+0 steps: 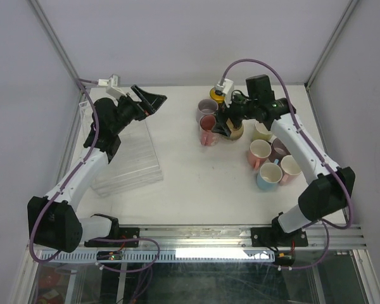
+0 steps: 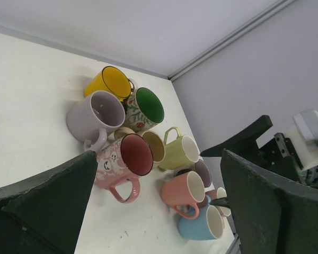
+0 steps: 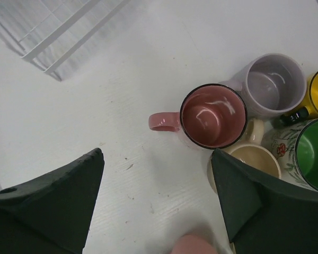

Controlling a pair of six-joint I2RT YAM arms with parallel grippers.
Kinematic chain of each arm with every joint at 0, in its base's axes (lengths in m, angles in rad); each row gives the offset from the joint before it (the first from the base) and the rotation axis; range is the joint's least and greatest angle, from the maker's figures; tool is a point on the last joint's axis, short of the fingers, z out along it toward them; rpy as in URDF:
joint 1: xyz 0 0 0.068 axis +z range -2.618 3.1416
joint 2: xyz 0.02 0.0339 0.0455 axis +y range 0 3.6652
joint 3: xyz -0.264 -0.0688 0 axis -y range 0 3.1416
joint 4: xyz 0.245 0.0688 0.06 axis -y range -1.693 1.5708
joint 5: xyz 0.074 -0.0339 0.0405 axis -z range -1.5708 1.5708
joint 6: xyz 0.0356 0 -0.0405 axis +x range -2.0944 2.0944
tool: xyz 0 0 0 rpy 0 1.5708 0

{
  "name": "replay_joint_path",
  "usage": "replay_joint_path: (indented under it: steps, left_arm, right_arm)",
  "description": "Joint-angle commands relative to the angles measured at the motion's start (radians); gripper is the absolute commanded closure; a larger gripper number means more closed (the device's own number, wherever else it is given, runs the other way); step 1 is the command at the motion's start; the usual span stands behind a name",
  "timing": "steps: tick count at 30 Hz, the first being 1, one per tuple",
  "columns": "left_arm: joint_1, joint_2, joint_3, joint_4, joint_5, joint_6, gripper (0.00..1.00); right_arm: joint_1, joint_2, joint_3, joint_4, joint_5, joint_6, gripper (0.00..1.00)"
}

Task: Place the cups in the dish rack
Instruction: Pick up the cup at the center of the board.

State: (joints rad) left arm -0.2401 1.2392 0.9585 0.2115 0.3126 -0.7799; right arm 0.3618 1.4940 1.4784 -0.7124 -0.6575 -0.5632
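The cups stand in two groups at the table's right. Near the back are a lilac cup point(image 1: 207, 107), a pink cup point(image 1: 208, 132) and a yellow cup point(image 1: 216, 96). Nearer the front are a cream-lined cup point(image 1: 259, 152) and a light blue cup point(image 1: 268, 176). My right gripper point(image 1: 223, 125) hangs open over the back group. In its wrist view the pink cup point(image 3: 212, 116) sits just ahead of the open gripper point(image 3: 156, 164), with a beige cup point(image 3: 253, 159) under the right finger. The white dish rack point(image 1: 128, 158) lies at the left. Above its far end my left gripper point(image 1: 153, 101) is open and holds nothing.
The left wrist view looks across at the cups: yellow point(image 2: 108, 82), lilac point(image 2: 94, 114), green-lined floral point(image 2: 147, 106), pink point(image 2: 124, 159), salmon point(image 2: 184, 193) and blue point(image 2: 200, 225). Enclosure walls stand close behind the table. The rack's corner point(image 3: 53, 32) shows top left in the right wrist view.
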Motion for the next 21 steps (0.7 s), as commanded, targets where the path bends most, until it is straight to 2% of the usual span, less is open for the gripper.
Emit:
replay_joint_path:
  steps: [1, 5, 10, 16, 21]
  left_arm:
    - [0.019, -0.014, 0.022, 0.045, -0.034, -0.029, 0.02]
    - [0.026, -0.039, 0.012, 0.01, -0.064, -0.032, 0.02]
    - [0.035, -0.061, 0.009, -0.076, -0.136, -0.032, 0.02]
    - [0.044, -0.073, -0.008, -0.093, -0.154, -0.086, 0.02]
    - [0.045, -0.069, -0.007, -0.101, -0.145, -0.094, 0.03]
  right_arm:
    - [0.056, 0.086, 0.101, 0.011, 0.24, 0.157, 0.2]
    - [0.107, 0.145, 0.11, 0.043, 0.427, 0.239, 0.25]
    - [0.111, 0.251, 0.182, 0.022, 0.552, 0.278, 0.36]
    - [0.11, 0.318, 0.237, 0.031, 0.586, 0.267, 0.42]
    - [0.107, 0.38, 0.278, 0.028, 0.566, 0.227, 0.52]
